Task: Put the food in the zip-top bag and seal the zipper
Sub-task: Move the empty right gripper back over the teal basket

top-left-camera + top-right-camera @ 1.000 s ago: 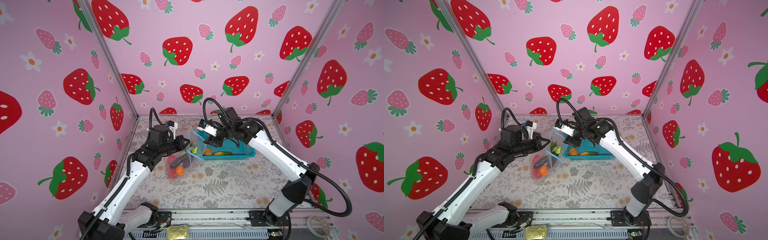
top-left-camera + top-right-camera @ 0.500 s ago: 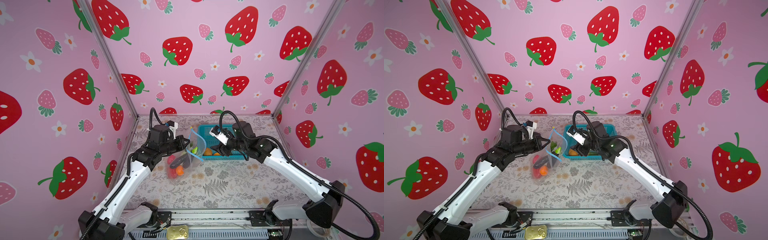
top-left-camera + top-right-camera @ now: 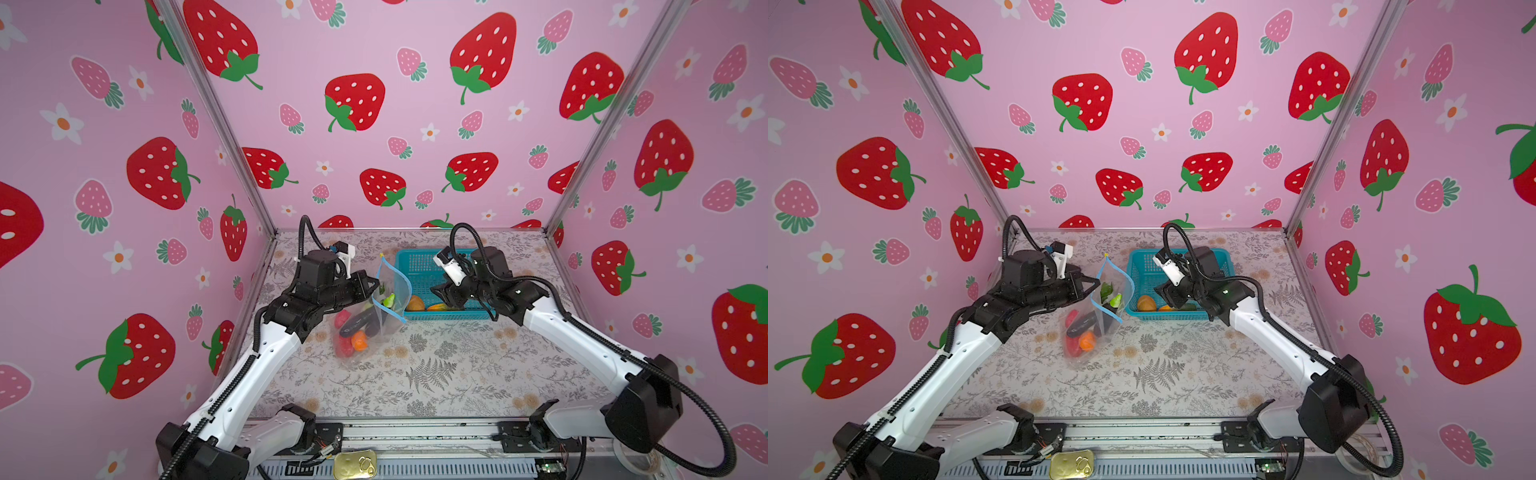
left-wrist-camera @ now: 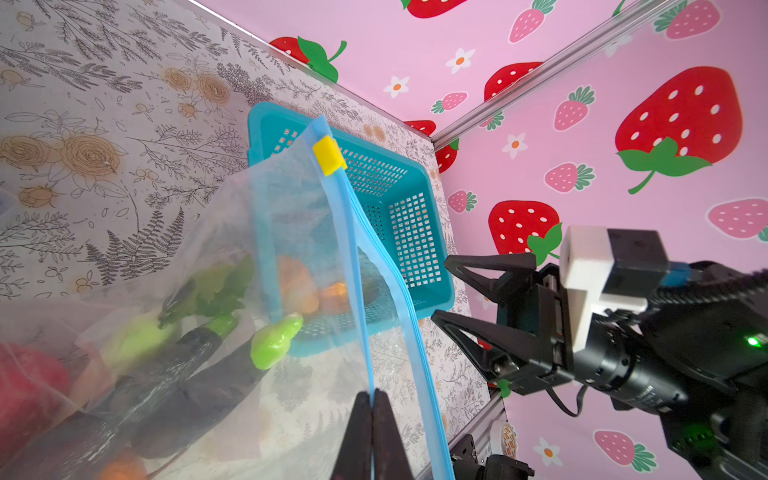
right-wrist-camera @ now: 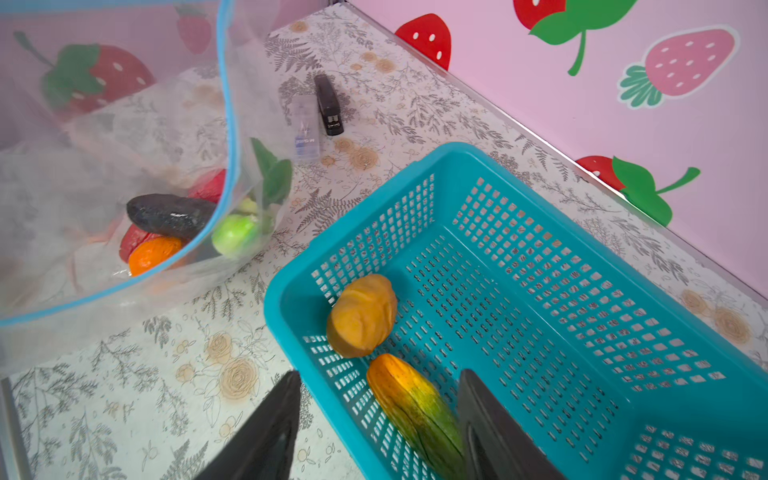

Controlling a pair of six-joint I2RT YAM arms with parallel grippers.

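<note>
The left gripper (image 4: 372, 400) is being seen clenched on the rim of the zip-top bag (image 4: 199, 257), with the light-blue zipper (image 4: 353, 257) being pinched between its closed fingers (image 4: 357, 436). The bag is being held up from that grip, with its mouth gaping toward the right gripper (image 5: 380, 374) and its lower part resting on the table (image 3: 457, 374) below the left gripper. The bag is being shown as clear, crinkled film. Its zipper is being split into two strips that are apart at the pinch and meet at a yellow slider tab (image 4: 328, 156) at the far end. Through the film a dark eggplant (image 5: 170, 214), an orange (image 5: 151, 254), a red lump (image 5: 210, 187) and a light-green piece (image 5: 235, 240) are being seen heaped at the bottom.

The right gripper's jaws are being held apart with nothing grasped, just above a green-orange cucumber (image 5: 415, 409). The cucumber is lying beside a yellow-orange piece (image 5: 361, 316) in the teal basket (image 5: 540, 257).

Compared with a second ago, the right gripper is being found drawn back from the bag's mouth to the basket, while the left grip and the bag are being left unchanged.
</note>
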